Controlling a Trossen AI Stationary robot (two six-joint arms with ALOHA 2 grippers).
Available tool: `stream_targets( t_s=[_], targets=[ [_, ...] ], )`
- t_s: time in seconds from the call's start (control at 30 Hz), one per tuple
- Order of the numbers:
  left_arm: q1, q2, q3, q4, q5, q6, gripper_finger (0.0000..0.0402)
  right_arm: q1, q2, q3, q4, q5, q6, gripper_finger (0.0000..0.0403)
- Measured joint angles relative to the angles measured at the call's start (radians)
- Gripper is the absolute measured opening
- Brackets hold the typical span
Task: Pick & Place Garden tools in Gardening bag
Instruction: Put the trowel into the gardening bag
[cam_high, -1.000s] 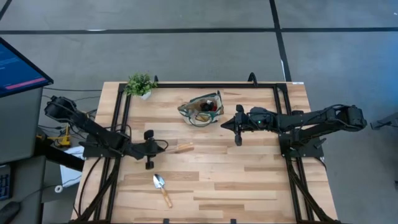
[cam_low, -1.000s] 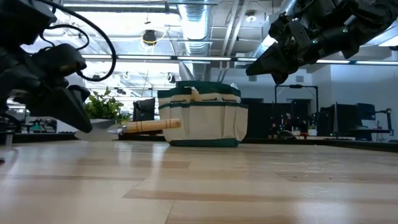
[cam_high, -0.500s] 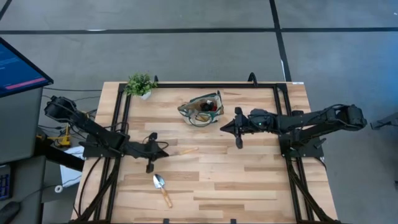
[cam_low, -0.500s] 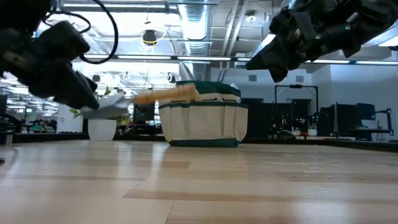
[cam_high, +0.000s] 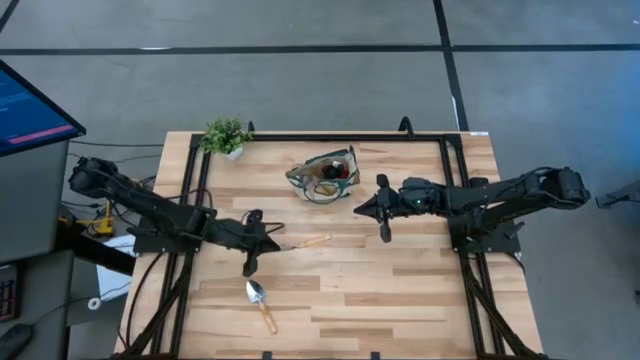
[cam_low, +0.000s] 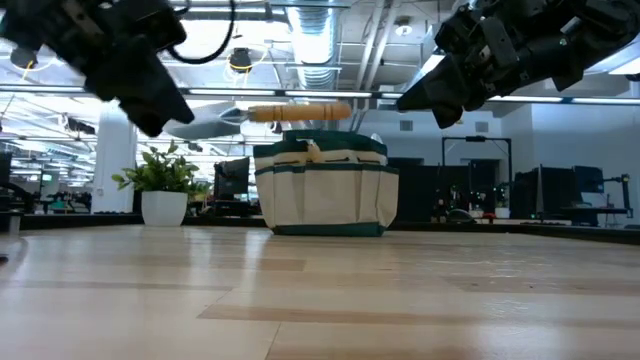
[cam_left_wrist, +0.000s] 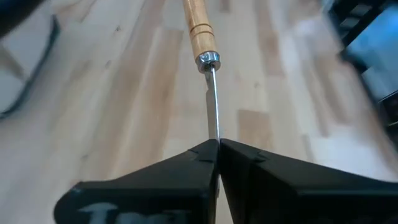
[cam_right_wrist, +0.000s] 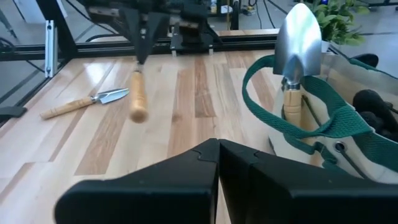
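My left hand (cam_high: 268, 240) is clenched on the metal blade of a wooden-handled tool (cam_left_wrist: 200, 34), holding it level above the bench (cam_high: 400, 280), its handle pointing toward the gardening bag (cam_high: 325, 175). My right hand (cam_high: 362, 205) hangs clenched and empty just beside the bag, which holds an upright trowel (cam_right_wrist: 297, 43). Another trowel (cam_high: 260, 300) lies on the bench near its front edge.

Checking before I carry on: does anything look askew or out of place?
The left gripper holds its tool by the thin metal end, the wooden handle sticking out level. One trowel lies on the table.
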Motion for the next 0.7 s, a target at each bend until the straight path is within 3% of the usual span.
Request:
stream_targets(
  t_s=[0.17,0.37,0.7],
  targets=[
    [0.079,0.0,0.127,-0.254,0.013,0.055,0.0001,-0.001,-0.012,0.01,-0.004,0.0,-0.001,0.0],
    [0.18,0.001,0.19,-0.341,0.132,0.118,0.0001,0.017,0.027,0.113,-0.085,-0.055,0.005,0.0],
    [0.242,0.002,0.226,-0.446,0.155,0.184,0.0001,0.07,0.296,0.403,-0.242,-0.099,-0.112,0.0]
  ],
)
